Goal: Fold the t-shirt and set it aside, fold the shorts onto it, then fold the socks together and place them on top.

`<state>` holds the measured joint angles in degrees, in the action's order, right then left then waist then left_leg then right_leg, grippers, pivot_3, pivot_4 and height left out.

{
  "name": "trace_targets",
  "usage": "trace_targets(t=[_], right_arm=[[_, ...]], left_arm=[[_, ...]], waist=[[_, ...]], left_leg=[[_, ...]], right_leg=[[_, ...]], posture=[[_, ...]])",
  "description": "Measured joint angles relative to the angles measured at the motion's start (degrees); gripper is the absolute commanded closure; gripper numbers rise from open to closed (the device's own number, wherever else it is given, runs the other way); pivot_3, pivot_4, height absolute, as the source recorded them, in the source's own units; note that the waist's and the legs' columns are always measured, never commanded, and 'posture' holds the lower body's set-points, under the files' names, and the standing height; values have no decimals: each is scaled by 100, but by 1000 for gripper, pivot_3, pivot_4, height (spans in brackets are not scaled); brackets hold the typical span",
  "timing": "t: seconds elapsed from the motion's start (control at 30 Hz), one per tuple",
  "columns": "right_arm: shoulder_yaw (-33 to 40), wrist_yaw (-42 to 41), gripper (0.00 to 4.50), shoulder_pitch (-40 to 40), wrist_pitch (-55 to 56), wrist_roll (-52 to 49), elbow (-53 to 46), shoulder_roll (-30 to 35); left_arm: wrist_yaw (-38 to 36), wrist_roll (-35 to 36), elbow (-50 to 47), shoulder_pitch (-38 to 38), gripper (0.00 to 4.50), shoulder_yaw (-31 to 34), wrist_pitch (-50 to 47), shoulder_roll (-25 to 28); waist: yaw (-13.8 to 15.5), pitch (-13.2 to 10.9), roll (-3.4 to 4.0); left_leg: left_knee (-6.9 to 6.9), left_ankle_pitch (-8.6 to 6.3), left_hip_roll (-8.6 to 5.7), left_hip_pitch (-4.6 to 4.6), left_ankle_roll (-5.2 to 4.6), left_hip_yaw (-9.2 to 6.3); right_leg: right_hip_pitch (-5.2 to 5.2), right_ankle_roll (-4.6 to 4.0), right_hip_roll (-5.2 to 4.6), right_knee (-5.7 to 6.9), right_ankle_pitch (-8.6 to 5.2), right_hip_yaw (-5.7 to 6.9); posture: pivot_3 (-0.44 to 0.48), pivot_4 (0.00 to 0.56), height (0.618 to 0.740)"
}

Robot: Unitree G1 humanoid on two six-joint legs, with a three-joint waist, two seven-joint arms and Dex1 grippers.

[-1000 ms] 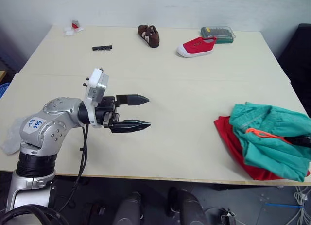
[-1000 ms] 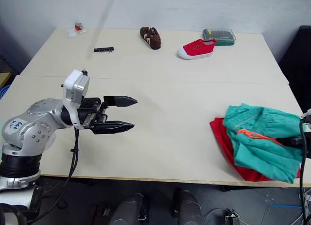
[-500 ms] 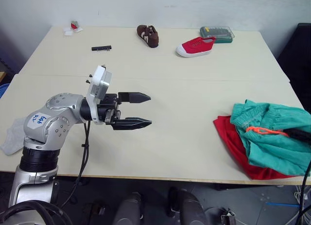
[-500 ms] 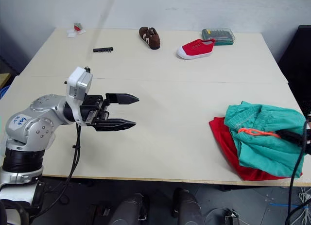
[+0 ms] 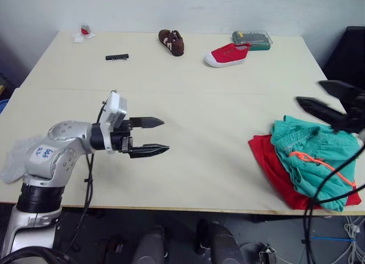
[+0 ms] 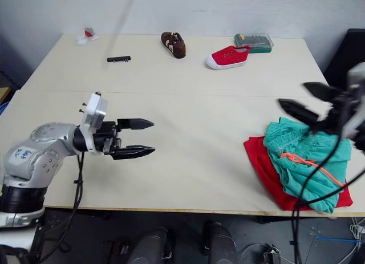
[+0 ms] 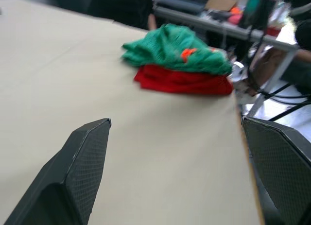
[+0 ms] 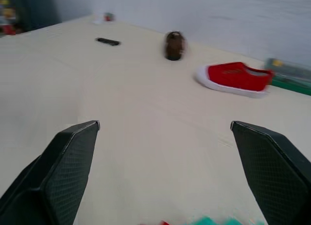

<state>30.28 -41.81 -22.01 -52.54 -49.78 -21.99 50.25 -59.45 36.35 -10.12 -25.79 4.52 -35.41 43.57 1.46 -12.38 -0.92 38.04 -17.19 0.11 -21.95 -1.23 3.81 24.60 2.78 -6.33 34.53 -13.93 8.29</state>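
Shorts [image 5: 311, 161] lie on the t-shirt [image 5: 272, 168] at our four o'clock; both the left gripper [image 5: 149, 136] and right gripper [image 5: 319, 100] gape empty. Next we should fetch the socks [image 5: 12, 159] at eight o'clock, pinching both together.

The t-shirt [image 5: 272, 163] is a bright red garment lying crumpled flat on the table, well apart from the left gripper's fingers [image 5: 149, 150] in the direction they point, and just below and ahead of the right gripper's fingers [image 5: 315, 108]. The shorts [image 5: 311, 155] are teal, bunched in a loose heap directly on top of it with an orange drawstring [image 5: 319, 163] trailing across them, so you see red only along the heap's near and left edges.
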Motion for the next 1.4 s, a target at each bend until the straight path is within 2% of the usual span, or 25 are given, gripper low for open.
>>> trace_targets(t=[0.1,0.23,0.33,0.43,0.57,0.73,1.0,1.1,1.27,1.4], right_arm=[[-978,-82,135,-288,45,-184,-439,-373],[-1977,-606,135,-285,464,45,-667,-441],[-2524,-901,135,-358,745,274,-645,-613],[-2794,-1018,135,-568,862,344,-446,-833],[-2867,-1036,135,-705,877,356,-324,-987],[-2996,-1014,135,-705,869,339,-303,-1088],[-2952,-706,135,-463,785,182,-503,-1176],[-2915,-599,0,-362,744,116,-584,-1172],[-2642,-426,0,-44,652,-164,-982,-1120],[-2533,-245,0,132,608,-245,-1114,-1105]], left_arm=[[441,-349,-61,731,0,505,221,172],[1067,-834,-354,1997,0,1365,467,255],[1690,-1292,-499,2721,0,1986,558,222],[2254,-1573,-488,3063,0,2564,525,176],[2364,-1660,-277,3226,0,2798,353,238],[2311,-1860,682,3092,0,2619,38,666],[2170,-2039,1478,2732,0,2416,-57,1172],[2042,-2066,1677,2531,561,2226,-103,1316],[1914,-2053,1840,2318,2082,2108,-346,1381],[1998,-1827,1826,1977,3352,2164,-1030,1251]], waist=[[-16,0,1],[-11,1,-2],[-1,1,-4],[18,2,-5],[18,2,-5],[-8,2,-4],[-16,3,-4],[-14,3,0],[-17,4,2],[-12,4,2]], left_leg=[[0,-10,2,-4,-11,4],[1,-25,0,-18,-31,5],[9,-38,-4,-22,-47,8],[14,-56,-10,-22,-75,5],[13,-59,-10,-21,-75,4],[6,-59,-5,-22,-70,7],[3,-60,-5,-21,-52,17],[3,-73,-5,-20,-28,21],[2,-76,-3,-15,-28,24],[4,-72,-3,-11,-33,30]], right_leg=[[6,-1,-1,-2,0,-4],[12,0,-8,0,1,-3],[10,4,-16,-10,3,1],[4,10,-23,-39,12,0],[3,7,-25,-48,22,0],[13,3,-24,-43,21,4],[18,2,-24,-45,21,-4],[20,2,-24,-43,21,-8],[23,1,-24,-31,21,-12],[23,-5,-24,-22,26,-20]], posture=[[0,150,740],[0,150,740],[0,150,740],[0,150,740],[0,150,740],[0,150,740],[0,150,740],[0,150,740],[0,150,740],[0,150,740]])
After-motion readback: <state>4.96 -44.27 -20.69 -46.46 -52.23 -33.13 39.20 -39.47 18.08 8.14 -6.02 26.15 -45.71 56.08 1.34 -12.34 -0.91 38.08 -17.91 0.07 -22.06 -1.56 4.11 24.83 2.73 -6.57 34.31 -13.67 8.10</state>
